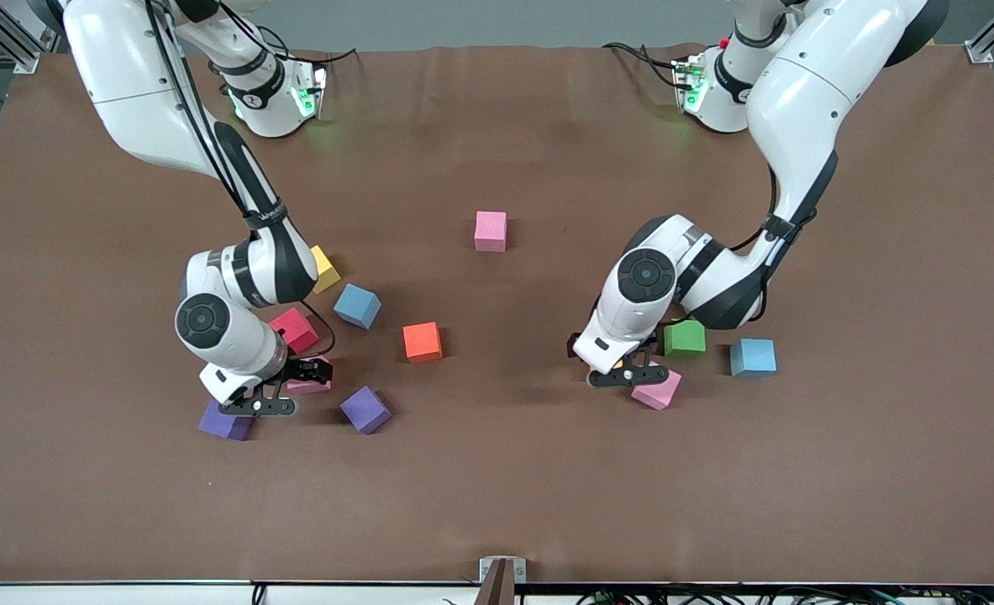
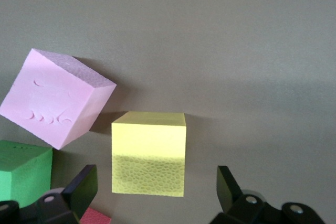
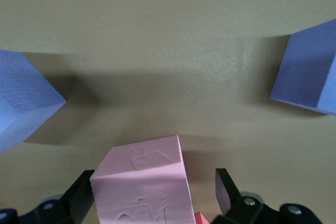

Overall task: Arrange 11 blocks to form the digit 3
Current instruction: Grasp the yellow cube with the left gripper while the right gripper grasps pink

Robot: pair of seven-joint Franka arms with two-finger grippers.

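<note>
Left tool (image 2: 156,179): wide open, holding nothing; low over the yellow cube (image 2: 148,153), one finger on each side of it.
Right tool (image 3: 155,179): wide open, empty; low over a pink cube (image 3: 142,184) that sits between its fingers.
Blocks, location: all scattered singly on the counter (image 1: 497,504); two loose groups, one at each arm's end, with two strays between them.
Digit 3: not begun; no cubes joined into a bar or column.
Handling (judged): foam, so light and slightly squashy; the matte skin should not slip. Take each cube on two opposite flat faces, with gentle pressure.
Yellow cube, fit: faces square to the fingers; ready to pinch.
Pink cube, fit: slightly turned against the fingers; may twist as they close.
Left group: askew pink cube (image 2: 55,98) just beside the yellow one; green cube (image 1: 684,339), light blue cube (image 1: 753,357), and a red corner (image 2: 96,217) by one finger.
Right group: red cube (image 1: 295,329), second light blue cube (image 1: 357,305), second yellow cube (image 1: 324,269).
Strays: orange cube (image 1: 423,342); lone pink cube (image 1: 490,231), farther from the front camera.
Not for the figure: purple cube (image 1: 225,420) and second purple cube (image 1: 365,409), flanking the right tool but apart from it.
In the way: askew pink cube and red corner crowd one left finger.
</note>
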